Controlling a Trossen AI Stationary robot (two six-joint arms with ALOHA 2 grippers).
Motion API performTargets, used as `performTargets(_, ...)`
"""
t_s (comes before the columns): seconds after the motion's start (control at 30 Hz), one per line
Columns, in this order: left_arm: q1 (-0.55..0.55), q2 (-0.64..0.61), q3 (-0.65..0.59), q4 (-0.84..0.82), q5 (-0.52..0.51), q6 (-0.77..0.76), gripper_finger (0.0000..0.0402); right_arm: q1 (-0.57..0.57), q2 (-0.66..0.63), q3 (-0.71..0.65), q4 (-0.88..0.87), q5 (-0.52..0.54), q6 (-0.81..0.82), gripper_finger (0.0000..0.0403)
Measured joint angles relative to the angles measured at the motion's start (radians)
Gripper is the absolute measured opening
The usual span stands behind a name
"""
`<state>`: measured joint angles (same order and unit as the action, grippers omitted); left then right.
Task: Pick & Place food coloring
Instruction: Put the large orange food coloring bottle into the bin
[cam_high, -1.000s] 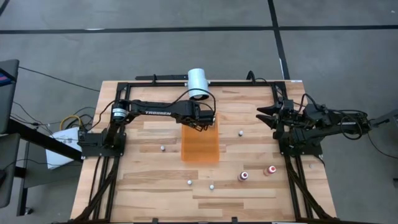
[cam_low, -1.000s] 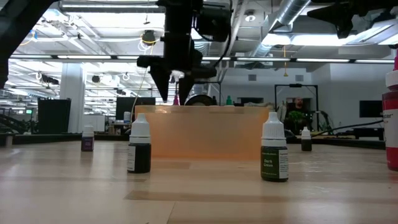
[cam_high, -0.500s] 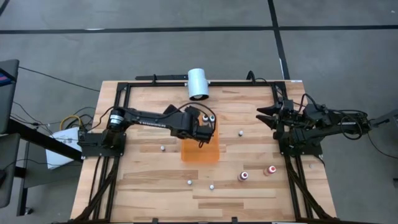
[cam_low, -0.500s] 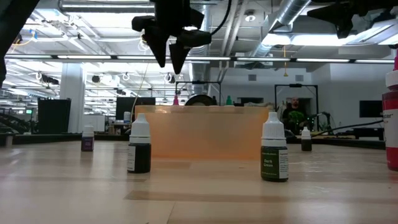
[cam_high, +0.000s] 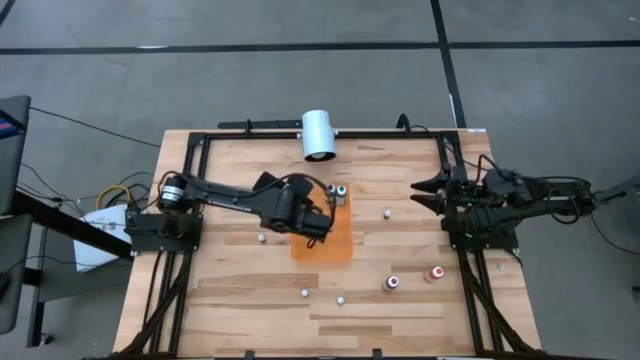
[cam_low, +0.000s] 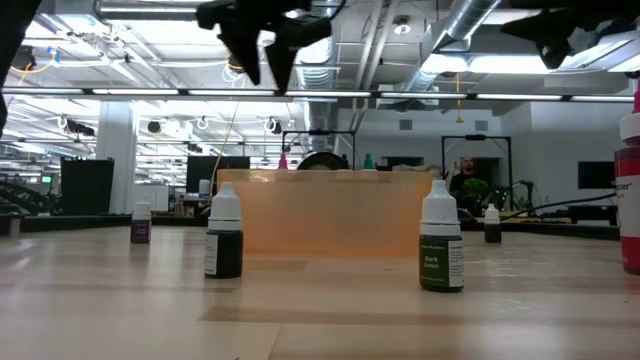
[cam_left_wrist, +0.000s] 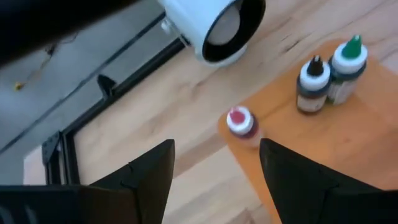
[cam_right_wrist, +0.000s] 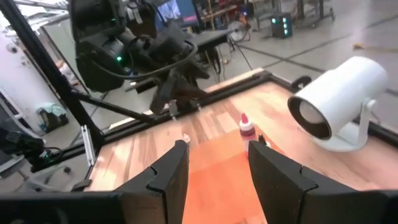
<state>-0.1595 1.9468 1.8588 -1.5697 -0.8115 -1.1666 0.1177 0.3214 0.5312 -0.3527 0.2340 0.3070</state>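
Overhead, left gripper (cam_high: 318, 222) hovering with fingers spread and empty above orange rectangular box (cam_high: 335, 243), where three tiny pale-capped food-coloring bottles (cam_left_wrist: 328, 74) stand gathered; right gripper (cam_high: 422, 187) parked aside, fingers parted, empty.

Looks like I'm running this in a big open lab or workshop: exposed ceiling ducts (cam_low: 470, 25), strip lights, equipment racks (cam_low: 85, 185) behind my wooden table (cam_low: 320, 310), bare concrete floor (cam_high: 300, 80).
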Motion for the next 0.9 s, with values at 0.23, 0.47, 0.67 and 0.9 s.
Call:
performTargets(0.23, -0.053, -0.168, -0.316, 0.137, 0.077, -0.141, 0.0229, 0.0, 0.0, 0.0, -0.006, 0.0, 0.007, 0.0155)
performTargets(0.47, -0.075, -0.371, -0.652, 0.566, 0.145, 0.01, 0.0229, 0.0, 0.014, 0.0, 0.018, -0.008, 0.007, 0.0155)
performTargets(0.67, -0.042, -0.556, -0.911, 0.94, 0.254, 0.23, 0.0229, 0.0, 0.066, 0.0, 0.108, -0.027, -0.017, 0.0155)
performTargets(0.9, -0.036, -0.806, -1.133, 1.12, 0.311, 0.341, 0.0229, 0.0, 0.126, 0.0, 0.163, -0.029, -0.053, 0.0155)
